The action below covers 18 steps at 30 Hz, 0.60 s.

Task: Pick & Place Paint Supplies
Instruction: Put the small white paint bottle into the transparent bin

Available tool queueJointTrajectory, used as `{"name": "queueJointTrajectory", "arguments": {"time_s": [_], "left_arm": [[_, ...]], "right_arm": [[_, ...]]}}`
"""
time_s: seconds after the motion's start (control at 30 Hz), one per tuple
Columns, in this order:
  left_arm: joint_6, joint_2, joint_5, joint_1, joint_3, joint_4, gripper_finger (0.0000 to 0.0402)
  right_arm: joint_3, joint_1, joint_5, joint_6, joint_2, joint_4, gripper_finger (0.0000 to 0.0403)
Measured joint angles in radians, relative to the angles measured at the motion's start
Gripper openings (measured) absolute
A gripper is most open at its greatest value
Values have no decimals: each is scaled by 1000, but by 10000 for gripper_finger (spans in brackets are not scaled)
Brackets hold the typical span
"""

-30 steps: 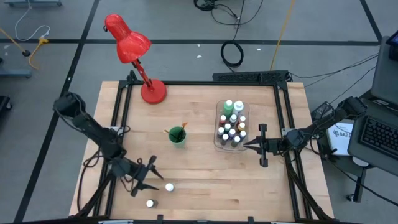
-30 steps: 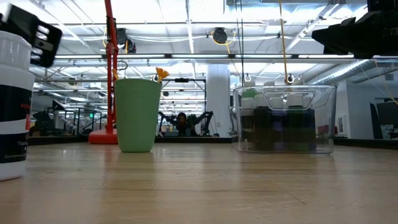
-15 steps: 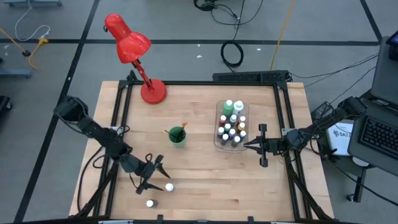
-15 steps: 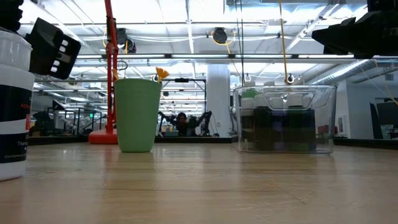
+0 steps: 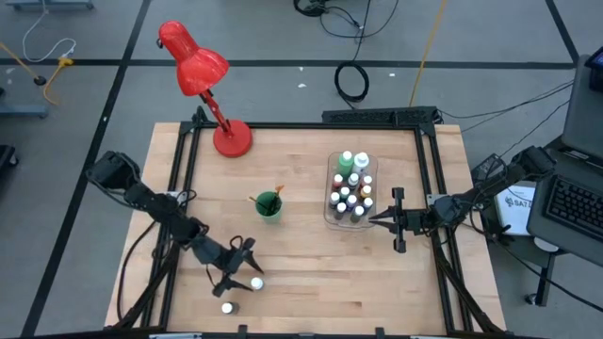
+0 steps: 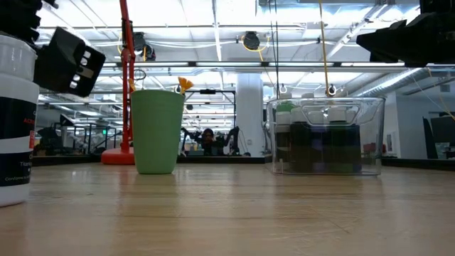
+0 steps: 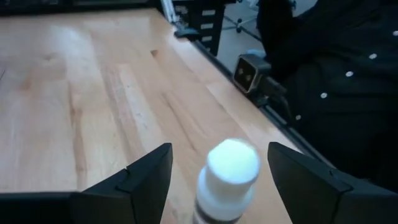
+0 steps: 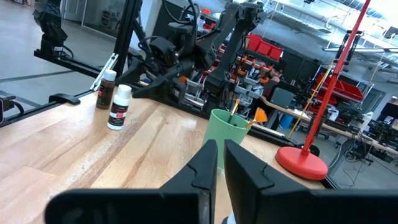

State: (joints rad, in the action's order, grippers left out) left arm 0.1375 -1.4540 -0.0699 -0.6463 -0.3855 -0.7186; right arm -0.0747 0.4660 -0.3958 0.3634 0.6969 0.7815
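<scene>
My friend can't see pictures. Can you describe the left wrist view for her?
A white-capped paint bottle stands upright between the two dark, wide-open fingers of the left end effector, which does not touch it. The wooden table stretches beyond, with black equipment past its edge.

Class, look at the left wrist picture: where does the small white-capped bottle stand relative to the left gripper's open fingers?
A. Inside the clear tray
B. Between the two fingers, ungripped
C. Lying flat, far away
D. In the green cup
B: the small white-capped bottle stands upright between the open fingers of the left gripper, ungripped.

Bottle label (image 6: 15, 139) — small print, not legible — nothing else readable.
</scene>
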Motion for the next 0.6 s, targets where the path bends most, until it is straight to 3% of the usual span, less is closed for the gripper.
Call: {"name": "queueJointTrajectory", "arguments": {"time_s": [0.6], "left_arm": [[67,-1,22,9,-11,41,266]], "right_arm": [[0,0,0,2,0,0,22]]}}
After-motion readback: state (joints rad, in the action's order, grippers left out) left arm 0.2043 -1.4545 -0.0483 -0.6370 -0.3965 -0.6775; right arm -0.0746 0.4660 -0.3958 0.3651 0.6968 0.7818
